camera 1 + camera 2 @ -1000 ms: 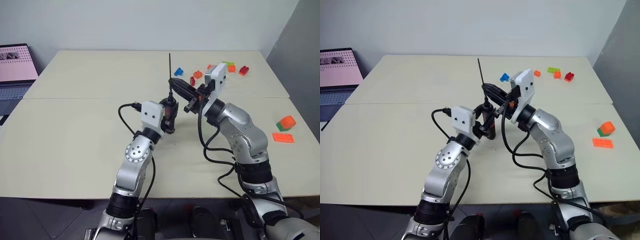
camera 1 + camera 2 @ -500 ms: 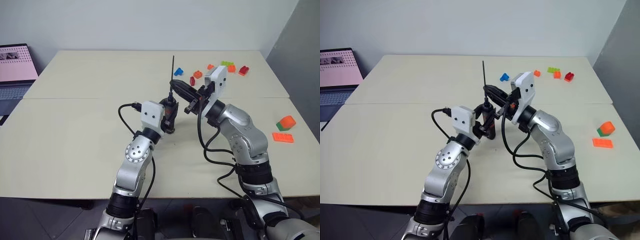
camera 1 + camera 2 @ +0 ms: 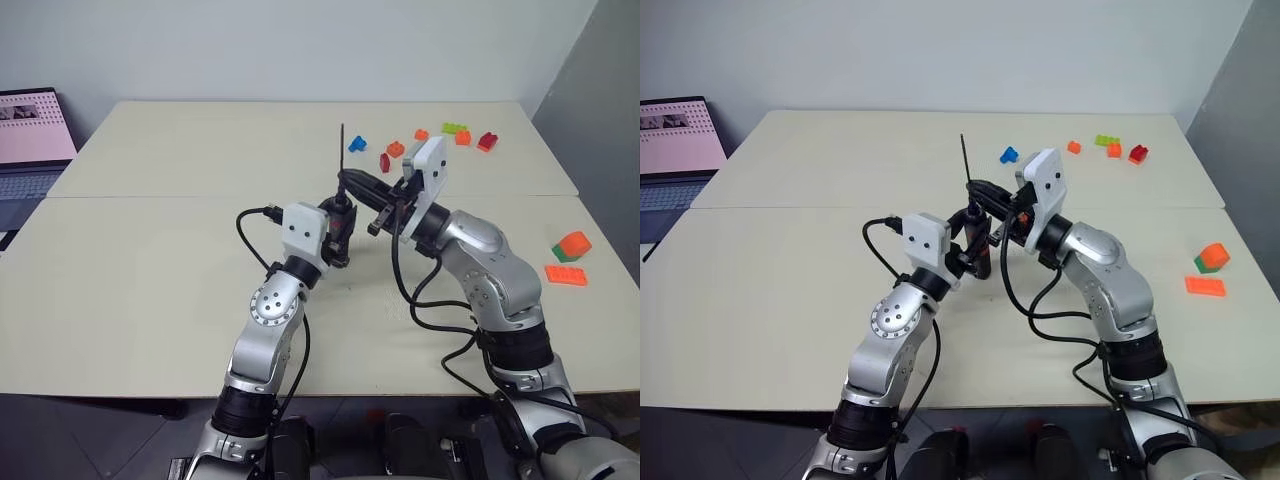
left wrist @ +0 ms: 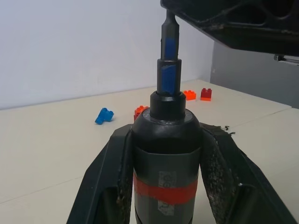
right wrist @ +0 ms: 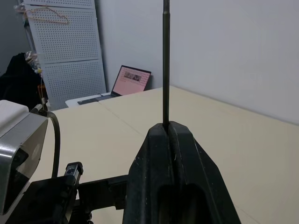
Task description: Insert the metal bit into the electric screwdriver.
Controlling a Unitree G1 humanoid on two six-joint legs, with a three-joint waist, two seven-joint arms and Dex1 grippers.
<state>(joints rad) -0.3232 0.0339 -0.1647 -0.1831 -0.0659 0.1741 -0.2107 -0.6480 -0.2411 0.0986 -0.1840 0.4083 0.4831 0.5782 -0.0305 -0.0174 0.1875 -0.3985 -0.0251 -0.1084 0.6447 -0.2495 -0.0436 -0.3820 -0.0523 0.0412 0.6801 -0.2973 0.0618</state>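
**Left eye view: bit held upright over the screwdriver, centre frame**

Left eye view places both arms at the middle of the frame, above a pale beige table (image 3: pixel 150 280). The left gripper (image 3: pixel 337 232) is clamped around the electric screwdriver (image 3: pixel 340 222), which stands upright with its narrow tip pointing up. In the left wrist view the two black fingers (image 4: pixel 110 182) press the tool's black body on either side, just beside its red band (the tip (image 4: pixel 169 60) rises to the upper middle of that picture).

The right gripper (image 3: pixel 350 181) reaches in from the right of the frame, its fingers pressed together on the metal bit (image 3: pixel 341 150). The bit stands nearly vertical, most of its length sticking up above the fingers, directly over the screwdriver's tip. Its lower end already sits in the tip. In the right wrist view the thin rod (image 5: pixel 165 60) rises straight from the closed fingertips (image 5: pixel 170 133).

Coloured bricks (image 3: pixel 462 133) lie scattered in the upper right of the frame, with two orange ones (image 3: pixel 568 262) at the right edge. A laptop (image 3: pixel 30 140) sits at the far left.
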